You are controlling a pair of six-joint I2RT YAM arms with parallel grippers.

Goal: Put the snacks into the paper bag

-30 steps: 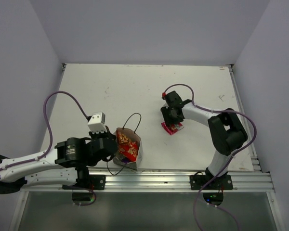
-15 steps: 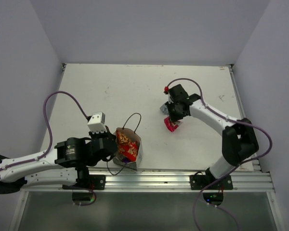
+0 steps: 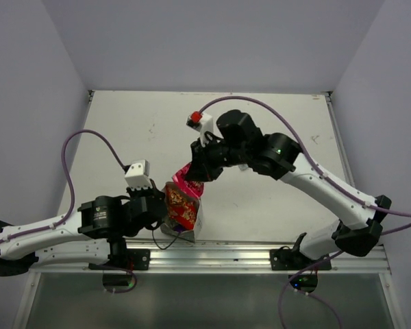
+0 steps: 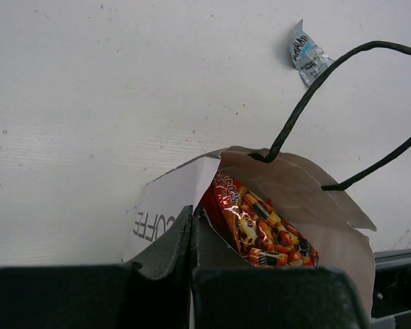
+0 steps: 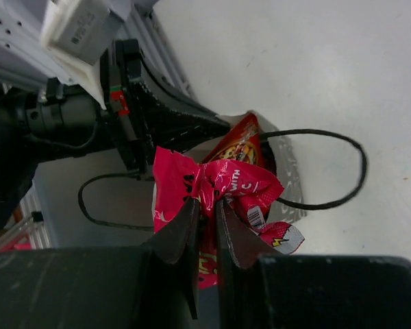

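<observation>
— Pinching what, the right gripper (image 5: pixel 204 209)?
— It's squeezing a crumpled glossy pink packet (image 5: pixel 219 184) over the small speckled paper bag (image 3: pixel 197 221). The left gripper (image 4: pixel 192 229) is clamping its rim, and a red printed packet (image 4: pixel 260 223) is hiding its depths.

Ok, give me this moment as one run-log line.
left gripper: shut on paper bag wall | right gripper: shut on pink packet, over bag | in bag: red packet | table: silvery packet

Paper bag (image 4: pixel 161 223) flap — "COFFEE"; pink packet (image 5: pixel 219 185) — "WITH".

arms (image 3: pixel 329 185): white links, black joints | cables (image 3: pixel 89 131): purple | hands (image 4: pixel 192 218): black
</observation>
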